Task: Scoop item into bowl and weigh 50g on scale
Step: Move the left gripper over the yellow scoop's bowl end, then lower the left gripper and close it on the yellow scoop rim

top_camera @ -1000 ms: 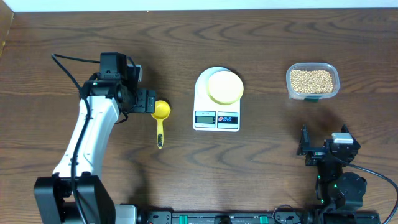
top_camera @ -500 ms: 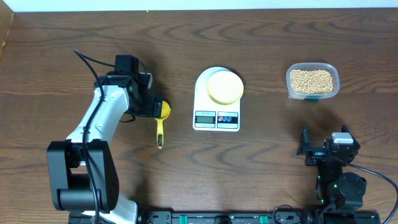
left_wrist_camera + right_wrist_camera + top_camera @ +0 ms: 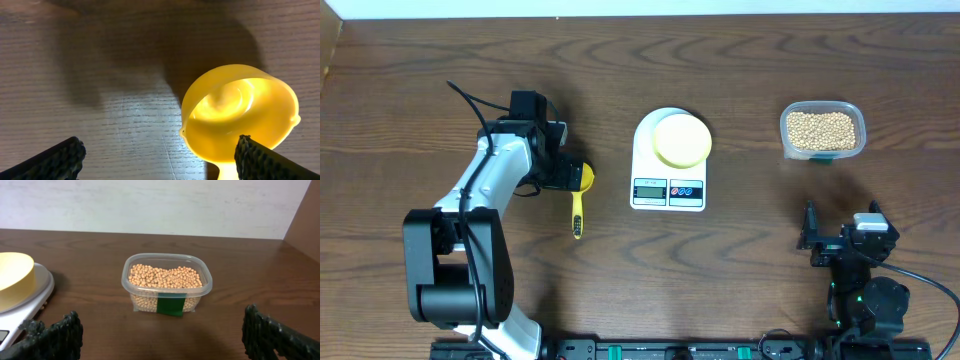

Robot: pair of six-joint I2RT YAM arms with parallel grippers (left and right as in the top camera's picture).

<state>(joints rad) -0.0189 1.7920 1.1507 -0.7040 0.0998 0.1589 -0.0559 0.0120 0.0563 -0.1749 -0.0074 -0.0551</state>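
At table centre: scale (image 3: 668,160) w/ pale-yellow bowl (image 3: 681,139) on its platform. Soybeans (image 3: 822,128) fill a clear plastic tub (image 3: 788,140) at scale's 3 o'clock, well apart. Yellow scoop (image 3: 579,190) lies at scale's 9 o'clock, handle toward 6. L gripper (image 3: 160,156) hangs over scoop's cup, jaws wide, gripping nothing. R gripper (image 3: 164,336) sits at tub's 6 o'clock, jaws wide, empty.

White left arm (image 3: 485,182), black cable (image 3: 465,100), ribbed pincer (image 3: 160,157)

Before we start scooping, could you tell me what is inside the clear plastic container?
Tan beans fill the container; a green label hides those low at its front.
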